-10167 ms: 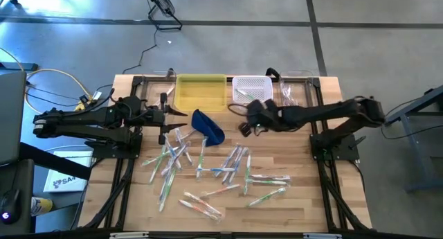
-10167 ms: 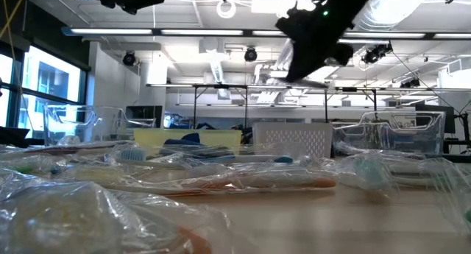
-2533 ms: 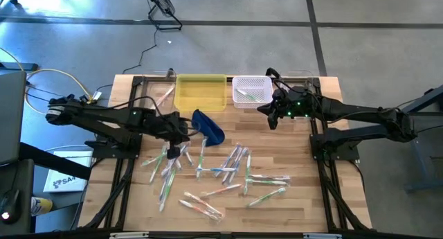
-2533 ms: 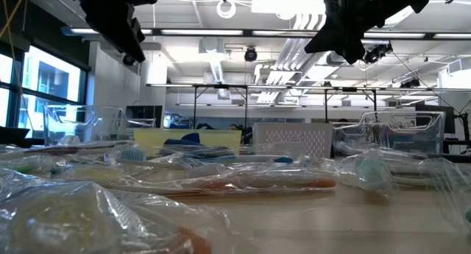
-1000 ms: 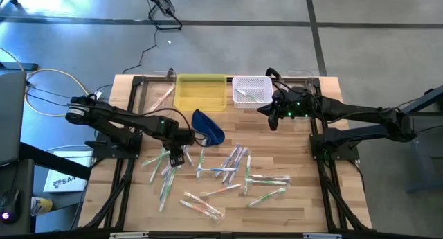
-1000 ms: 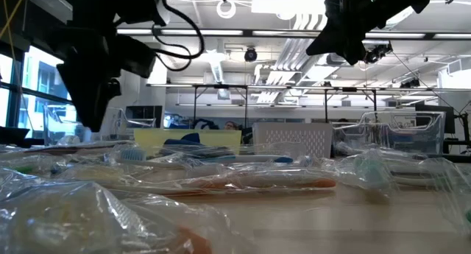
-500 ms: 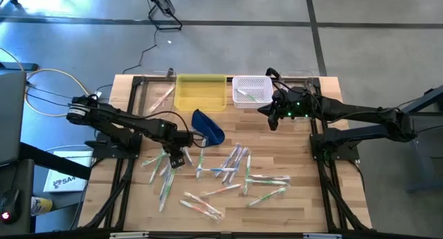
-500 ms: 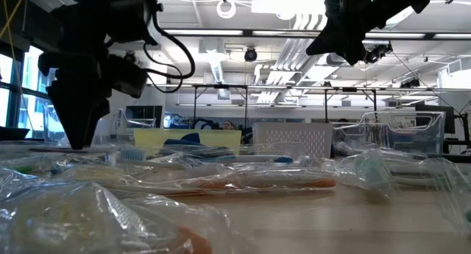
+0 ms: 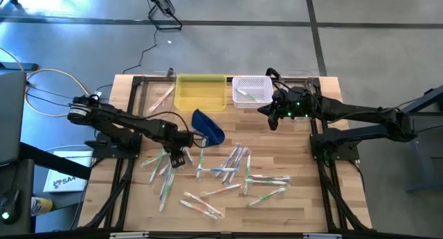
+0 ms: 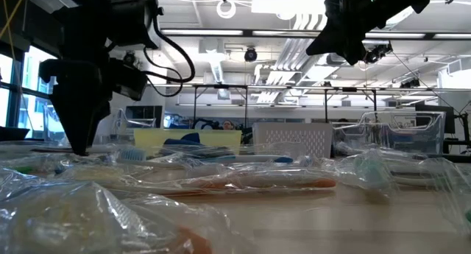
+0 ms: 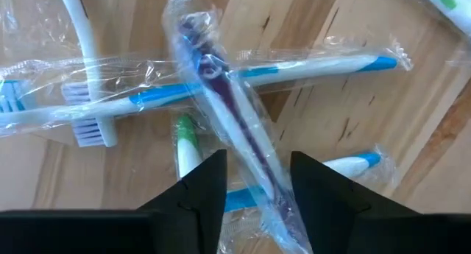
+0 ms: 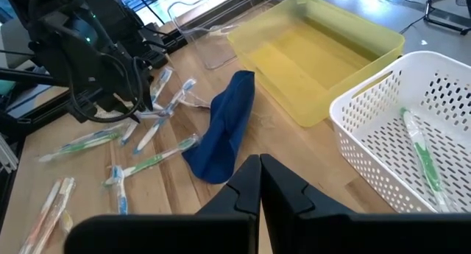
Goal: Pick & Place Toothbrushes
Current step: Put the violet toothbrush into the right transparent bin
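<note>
Wooden tabletop [image 9: 304, 197] below me; my left gripper [image 11: 256, 182] has sunk onto the purple wrapped toothbrush [image 11: 228, 114] in the left pile, fingers narrowing around it, probably not yet gripping. My right gripper [image 12: 259, 182] waits closed by the white basket [image 9: 251, 91].

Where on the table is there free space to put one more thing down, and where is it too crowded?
Free wood lies along the right edge of the table, right of the scattered toothbrushes, and between the blue pouch and the white basket. The middle is crowded, most at the pile where the left gripper works. The yellow tray looks empty.
</note>
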`<state>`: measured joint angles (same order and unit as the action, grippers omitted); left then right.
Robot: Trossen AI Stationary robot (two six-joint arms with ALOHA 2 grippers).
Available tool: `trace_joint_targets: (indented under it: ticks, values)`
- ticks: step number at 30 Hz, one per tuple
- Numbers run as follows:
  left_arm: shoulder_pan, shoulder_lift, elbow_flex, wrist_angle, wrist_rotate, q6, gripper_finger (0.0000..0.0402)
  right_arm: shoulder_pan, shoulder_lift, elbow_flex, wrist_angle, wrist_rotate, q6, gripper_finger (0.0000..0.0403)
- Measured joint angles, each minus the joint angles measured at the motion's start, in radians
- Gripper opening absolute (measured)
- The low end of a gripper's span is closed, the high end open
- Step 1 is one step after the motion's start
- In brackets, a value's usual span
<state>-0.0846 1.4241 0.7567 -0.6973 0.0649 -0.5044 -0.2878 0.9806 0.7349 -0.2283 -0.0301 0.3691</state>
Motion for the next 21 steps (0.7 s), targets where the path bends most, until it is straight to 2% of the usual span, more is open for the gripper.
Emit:
trace_joint_targets:
  ticks: [15, 21]
  values:
    - [0.0, 0.027, 0.0, 0.031, 0.001, -0.005, 0.0022, 0.0, 0.0, 0.0, 0.0, 0.002, 0.0, 0.0002]
    - [0.0, 0.027, 0.038, 0.054, 0.01, -0.001, 0.002, 0.0, 0.0, 0.0, 0.0, 0.002, 0.0, 0.0002]
